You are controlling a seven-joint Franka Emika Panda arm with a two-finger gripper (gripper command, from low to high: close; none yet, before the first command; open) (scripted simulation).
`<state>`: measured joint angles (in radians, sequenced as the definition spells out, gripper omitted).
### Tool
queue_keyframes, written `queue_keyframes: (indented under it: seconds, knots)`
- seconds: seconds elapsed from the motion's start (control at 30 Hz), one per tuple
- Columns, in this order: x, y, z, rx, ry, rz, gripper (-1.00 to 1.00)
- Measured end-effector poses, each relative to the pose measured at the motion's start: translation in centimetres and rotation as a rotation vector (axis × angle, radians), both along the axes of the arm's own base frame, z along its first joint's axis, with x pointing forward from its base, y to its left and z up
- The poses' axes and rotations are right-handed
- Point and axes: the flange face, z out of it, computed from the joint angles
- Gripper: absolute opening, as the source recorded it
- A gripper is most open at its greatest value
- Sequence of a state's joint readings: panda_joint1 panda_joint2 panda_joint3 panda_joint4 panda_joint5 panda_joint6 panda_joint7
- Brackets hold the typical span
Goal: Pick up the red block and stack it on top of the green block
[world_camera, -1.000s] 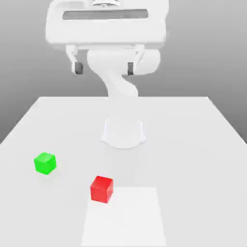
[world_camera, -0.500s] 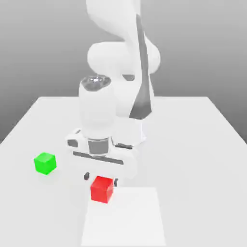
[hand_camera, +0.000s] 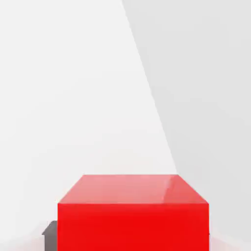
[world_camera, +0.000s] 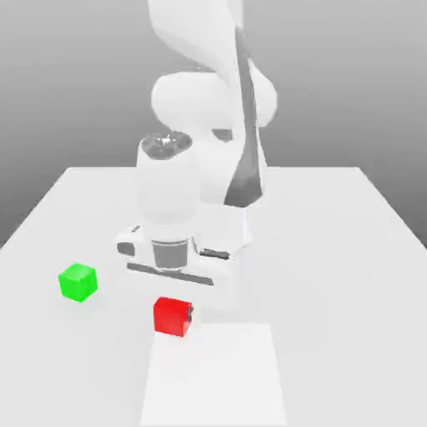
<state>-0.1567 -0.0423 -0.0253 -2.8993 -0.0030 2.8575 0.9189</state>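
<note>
The red block (world_camera: 171,316) sits between the fingers of my gripper (world_camera: 173,313), which is shut on it just above the white table (world_camera: 334,250). A dark fingertip (world_camera: 192,314) shows against the block's side toward the exterior view's right. In the hand view the red block (hand_camera: 133,211) is very close, with a dark finger (hand_camera: 50,231) pressed to one side. The green block (world_camera: 77,282) rests on the table, apart from the red one, toward the exterior view's left.
A lighter rectangular patch (world_camera: 213,375) lies on the table near the front edge, just beside the red block. The arm's white body (world_camera: 208,167) rises behind the gripper, over the middle of the table.
The hand came down from high above the table onto the red block. Its fingers then closed on the block, which now sits slightly higher and further to the exterior view's left.
</note>
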Motion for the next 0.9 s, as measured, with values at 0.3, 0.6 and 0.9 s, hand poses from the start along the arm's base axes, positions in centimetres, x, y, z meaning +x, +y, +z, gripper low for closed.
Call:
queue_keyframes:
  seconds: [0.3, 0.6, 0.9]
  knots:
    - [-4.6, -11.0, 3.1, -0.016, -0.003, -0.578, -1.00]
    - [-13.7, -20.0, 4.5, -0.001, -0.002, -1.229, -1.00]
    - [-14.4, -20.6, -1.6, 0.003, -0.002, -1.281, 1.00]
